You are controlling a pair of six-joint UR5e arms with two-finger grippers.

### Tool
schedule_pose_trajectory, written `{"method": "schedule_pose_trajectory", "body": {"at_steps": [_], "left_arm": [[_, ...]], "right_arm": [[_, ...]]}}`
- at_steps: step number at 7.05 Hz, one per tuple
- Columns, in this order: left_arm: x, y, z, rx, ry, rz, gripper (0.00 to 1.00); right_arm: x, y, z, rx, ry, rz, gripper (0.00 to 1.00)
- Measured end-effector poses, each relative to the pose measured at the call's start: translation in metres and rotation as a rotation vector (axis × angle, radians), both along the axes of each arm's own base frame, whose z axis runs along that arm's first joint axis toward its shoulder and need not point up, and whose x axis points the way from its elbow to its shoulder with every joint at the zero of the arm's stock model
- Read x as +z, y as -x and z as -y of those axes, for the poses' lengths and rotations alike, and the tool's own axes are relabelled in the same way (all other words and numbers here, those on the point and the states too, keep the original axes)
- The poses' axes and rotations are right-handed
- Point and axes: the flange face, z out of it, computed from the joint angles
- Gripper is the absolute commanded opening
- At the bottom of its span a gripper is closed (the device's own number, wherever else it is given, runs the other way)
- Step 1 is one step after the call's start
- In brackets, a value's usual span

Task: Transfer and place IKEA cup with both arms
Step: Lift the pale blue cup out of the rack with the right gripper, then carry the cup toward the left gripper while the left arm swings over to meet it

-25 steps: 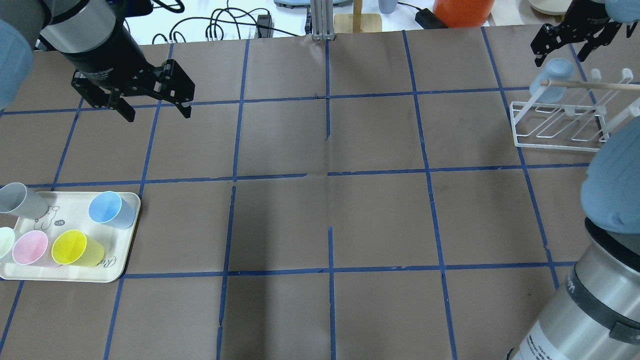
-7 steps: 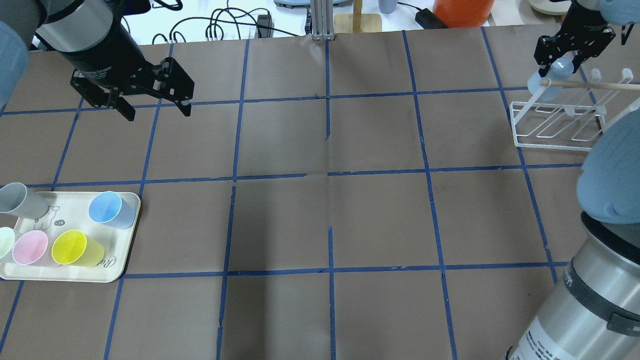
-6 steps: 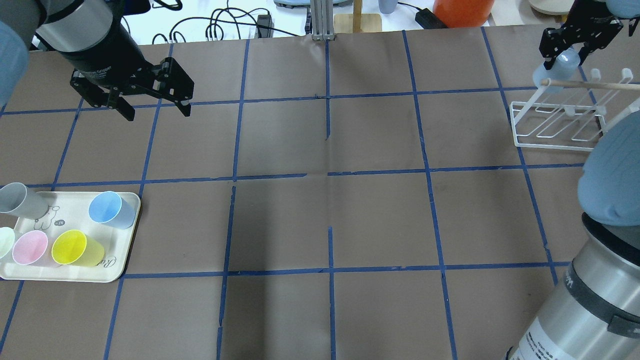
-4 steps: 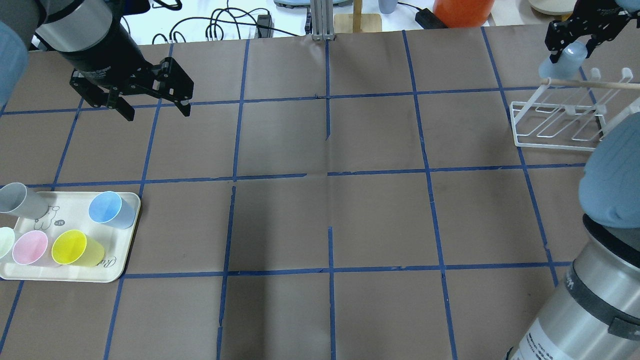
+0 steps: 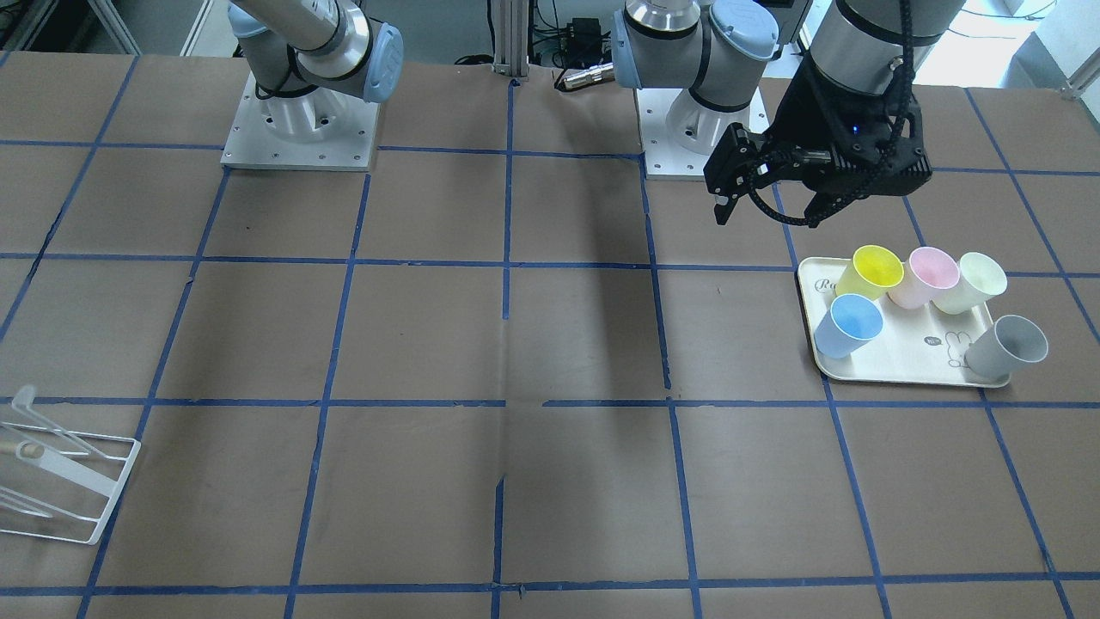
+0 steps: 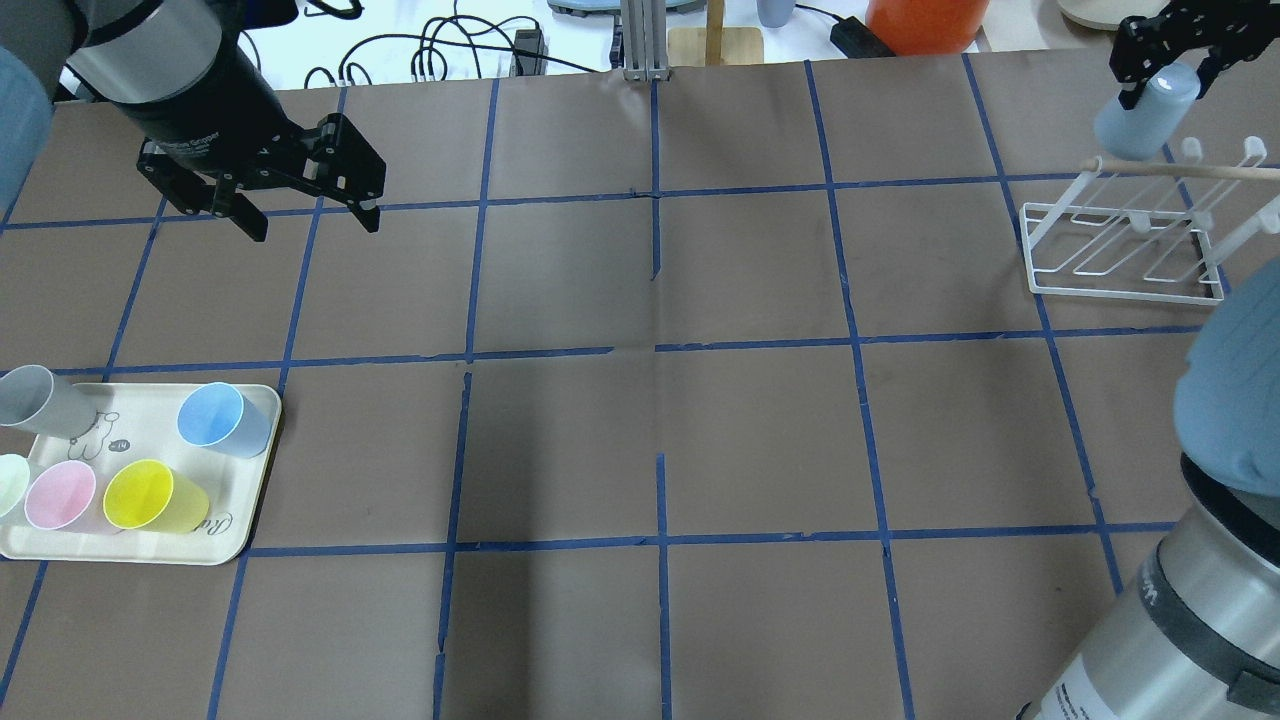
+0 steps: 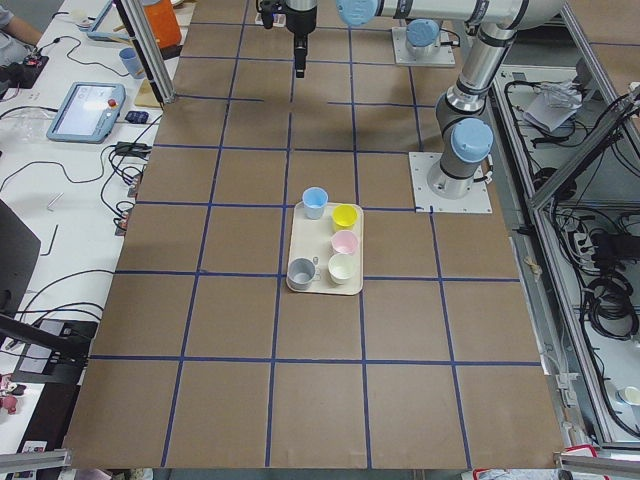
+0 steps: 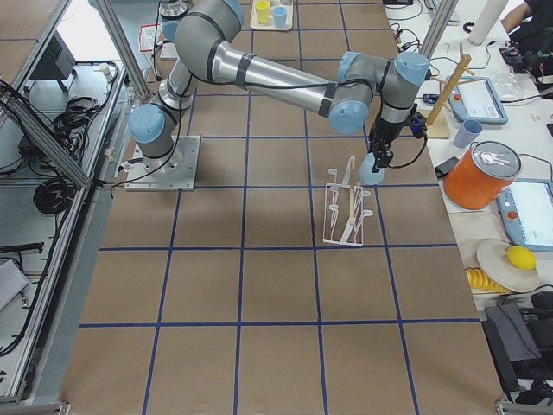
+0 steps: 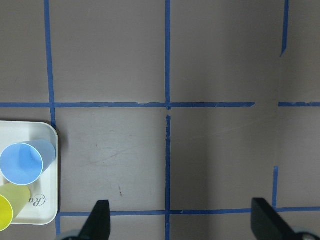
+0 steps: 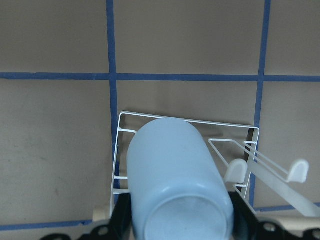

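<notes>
My right gripper (image 6: 1163,82) is shut on a pale blue IKEA cup (image 6: 1138,118) and holds it in the air above the far left end of the white wire rack (image 6: 1120,262). In the right wrist view the cup (image 10: 175,175) hangs bottom-up over the rack (image 10: 119,150). A second blue cup (image 6: 215,418) stands on the cream tray (image 6: 247,480) at the near left. My left gripper (image 6: 305,215) is open and empty above the far left of the table, apart from the tray. In the front-facing view it (image 5: 767,215) hovers behind the tray (image 5: 911,348).
On the tray also stand a yellow cup (image 6: 150,497), a pink cup (image 6: 60,497), a pale green cup (image 6: 10,485) and a grey cup (image 6: 35,397). A wooden rod (image 6: 1190,171) lies across the rack. An orange container (image 6: 925,25) and cables sit beyond the table's far edge.
My right gripper shut on the blue cup on the rack and lifted it up and away from the rack's peg. The left arm has hardly moved.
</notes>
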Motion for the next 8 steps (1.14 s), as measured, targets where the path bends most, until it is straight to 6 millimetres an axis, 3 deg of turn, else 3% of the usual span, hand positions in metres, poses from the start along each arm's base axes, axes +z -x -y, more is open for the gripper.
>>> {"method": "schedule_pose_trajectory", "body": {"at_steps": [2,4,5,7,8], "left_arm": [[0.013,-0.007,0.000,0.023,0.029,-0.053,1.00],[0.031,-0.045,-0.003,0.108,0.076,-0.203,1.00],[0.037,-0.058,-0.005,0.139,0.105,-0.316,1.00],[0.049,-0.067,-0.005,0.170,0.171,-0.589,1.00],[0.045,-0.071,-0.004,0.162,0.206,-0.740,1.00]], "right_arm": [[0.035,-0.012,-0.017,0.006,0.010,0.010,0.23],[0.069,-0.040,-0.040,0.006,0.006,0.151,0.18],[0.073,-0.058,-0.048,-0.003,-0.018,0.265,0.18],[0.076,-0.119,-0.057,-0.111,-0.078,0.554,0.14],[0.078,-0.154,-0.060,-0.192,-0.124,0.699,0.13]]}}
